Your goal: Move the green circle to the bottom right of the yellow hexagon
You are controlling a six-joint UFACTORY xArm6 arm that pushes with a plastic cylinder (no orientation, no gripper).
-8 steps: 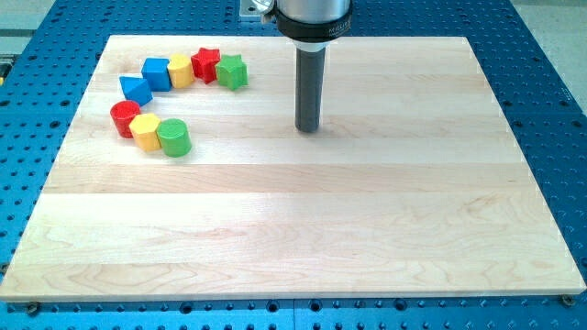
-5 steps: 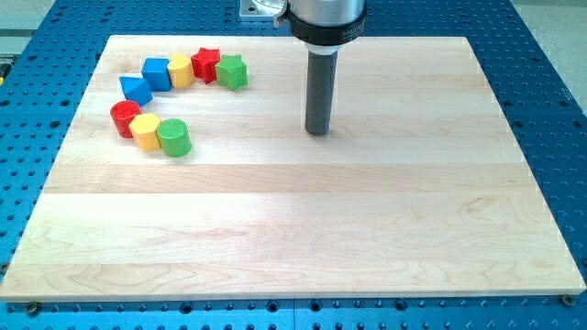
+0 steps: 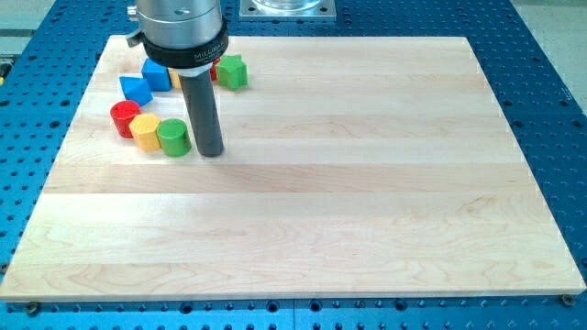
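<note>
Camera view: my tip [image 3: 210, 152], a plain rod with no jaws to open or close, is set on the bench [image 3: 367, 202] just right of the green circle [image 3: 173, 137]. That circle is seen touching the yellow hexagon [image 3: 144, 131] on its right side, with a red cylinder [image 3: 124, 117] further left.

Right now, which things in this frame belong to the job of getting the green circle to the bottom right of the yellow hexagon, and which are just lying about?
Belong to the job:
- green circle
- yellow hexagon, touching it on the view's left
- my tip, just to the view's right of the green circle

Just lying about:
- red circle
- blue triangle
- blue cube
- green star
</note>
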